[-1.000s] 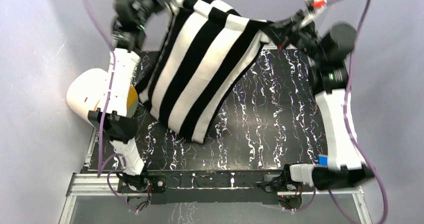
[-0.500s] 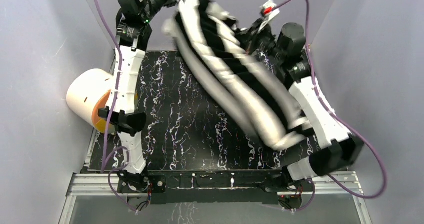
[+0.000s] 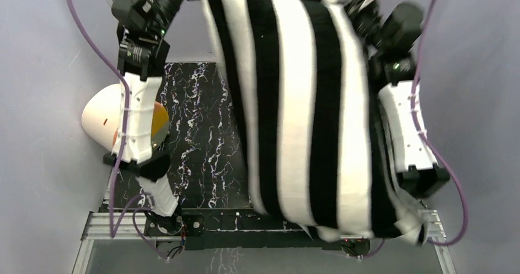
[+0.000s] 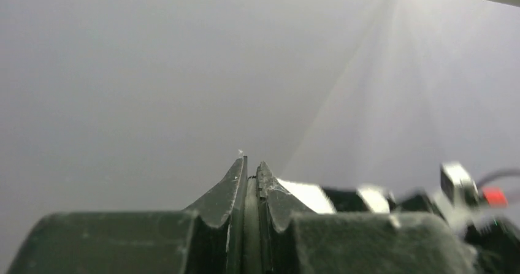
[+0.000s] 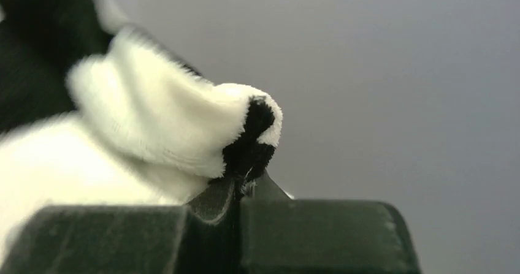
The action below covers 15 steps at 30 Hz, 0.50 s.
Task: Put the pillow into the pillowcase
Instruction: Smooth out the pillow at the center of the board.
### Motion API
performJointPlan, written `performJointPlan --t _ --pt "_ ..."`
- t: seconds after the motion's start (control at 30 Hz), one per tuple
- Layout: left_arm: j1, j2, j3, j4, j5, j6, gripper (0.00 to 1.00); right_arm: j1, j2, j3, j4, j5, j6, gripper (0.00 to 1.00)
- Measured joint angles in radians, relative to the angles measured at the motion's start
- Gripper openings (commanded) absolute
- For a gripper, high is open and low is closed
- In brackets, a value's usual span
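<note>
Entry, both arms raised: you had the pillowcase (image 3: 294,102) hoisted well above the marbled tabletop (image 3: 202,121), its broad stripes and long axis running from 12 o'clock down to 6 o'clock in the overhead view. Its top edge was strung between the two grippers, at about 11 and 1 o'clock. The right gripper (image 5: 245,179) had its jaws pressed together on a plush black-and-white corner of the pillowcase, the cloth bunching just above the tips. The left gripper (image 4: 251,163) also had its jaws pressed together. No cloth showed between its tips, but a striped edge ran off from just beside it toward 3 o'clock. Overhead, the case's other top corner met that gripper, so I judged it pinched lower in the jaws. The pillow itself showed nowhere as a separate item. The case looked plump and full, so it was most likely inside, though you could not tell from these views which end was the open one or whether the pillow was fully seated. From both sets of jaws the bulk hung away toward 6 o'clock. It lay nearer your right arm, hanging beside that forearm, while the left arm stood apart from it near the cream cylinder (image 3: 101,117) at 9 o'clock. Any settling or lowering move would turn on keeping that 12-to-6 axis hanging evenly from both corners.
</note>
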Motion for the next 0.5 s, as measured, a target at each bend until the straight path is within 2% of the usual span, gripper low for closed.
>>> performJointPlan --t 0.07,0.1,0.13,0.17,0.23,0.27,0.33,0.4,0.43,0.5 --pt "0.067 0.135 0.230 -0.069 0.040 -0.029 0.00 0.080 -0.171 -0.354 0.118 0.042 0.005 0.00" --pt "0.097 0.177 0.274 -0.093 0.054 -0.042 0.00 0.127 -0.219 -0.435 0.132 0.052 -0.003 0.00" --pt "0.112 0.186 0.247 -0.108 0.063 -0.054 0.00 0.182 -0.249 -0.471 0.113 0.066 -0.026 0.00" --pt "0.119 0.163 0.154 -0.100 0.065 -0.065 0.00 0.229 -0.254 -0.455 0.092 0.076 -0.055 0.00" --pt "0.092 0.053 -0.142 -0.034 0.061 -0.077 0.00 0.247 -0.208 -0.309 -0.026 0.067 -0.094 0.00" --pt "0.063 -0.024 -0.325 0.013 0.048 -0.083 0.00 0.217 -0.156 -0.203 -0.075 0.038 -0.088 0.00" --pt "-0.009 -0.116 -0.509 0.079 0.036 -0.095 0.00 0.114 -0.042 -0.011 -0.104 -0.007 -0.046 0.00" --pt "-0.066 -0.136 -0.514 0.128 0.027 -0.086 0.00 -0.021 0.055 0.119 -0.106 -0.059 0.007 0.00" --pt "-0.087 -0.137 -0.484 0.121 0.017 -0.064 0.00 -0.068 0.075 0.134 -0.102 -0.074 0.028 0.00" --pt "-0.100 -0.068 -0.297 0.004 -0.022 -0.002 0.00 -0.121 0.061 0.067 -0.056 -0.081 0.069 0.00"
